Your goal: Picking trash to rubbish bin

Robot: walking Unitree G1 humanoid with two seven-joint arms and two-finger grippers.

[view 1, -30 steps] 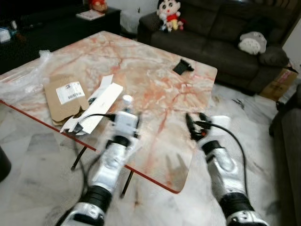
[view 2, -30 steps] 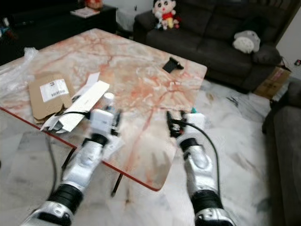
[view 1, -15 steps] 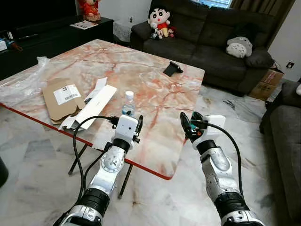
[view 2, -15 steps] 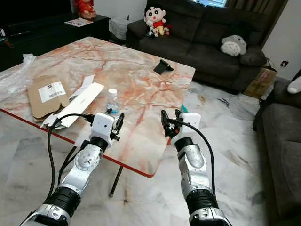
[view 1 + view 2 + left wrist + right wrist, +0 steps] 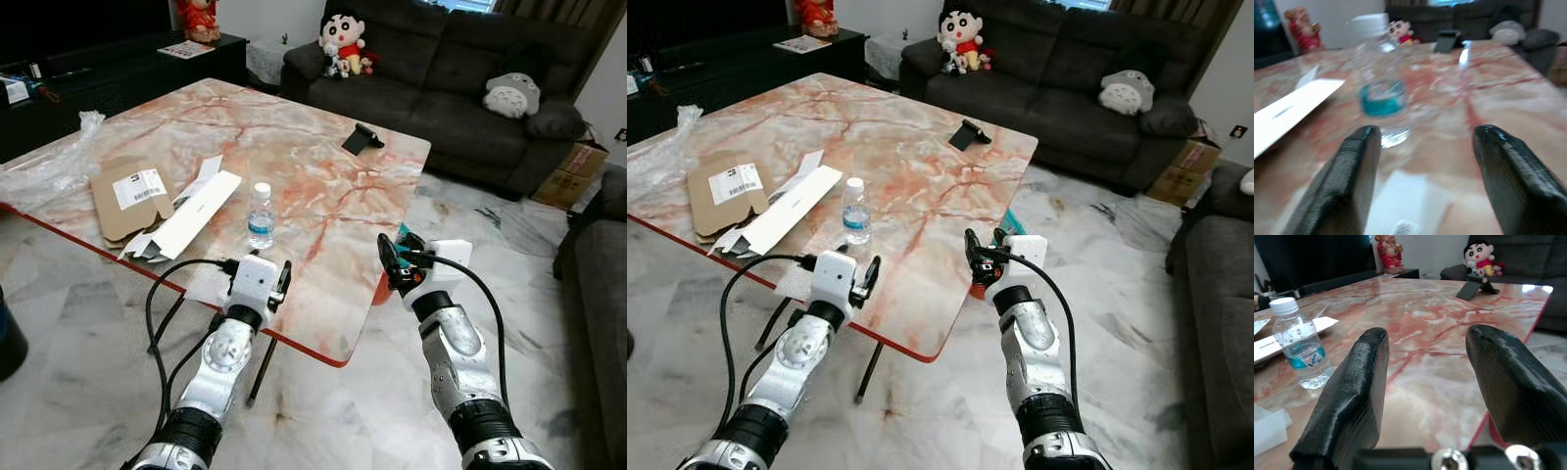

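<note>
Clear water bottle [image 5: 260, 214] just beyond open left end effector [image 5: 277, 285].

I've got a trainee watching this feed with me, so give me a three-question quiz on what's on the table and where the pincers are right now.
1. True or false: the water bottle stands upright on the marble table.
2. Which lies closest to the bottle?
A. the long white box
B. the black phone stand
C. the clear plastic wrap
3. Fill in: both the left pincer and the right pincer have their fingers ____, holding nothing.

Key
1. True; it stands cap up, near the table's front edge.
2. A; the box lies just to the bottle's left, partly on the flattened cardboard.
3. Open; the left hovers at the table's near edge, the right at its right edge.
</note>
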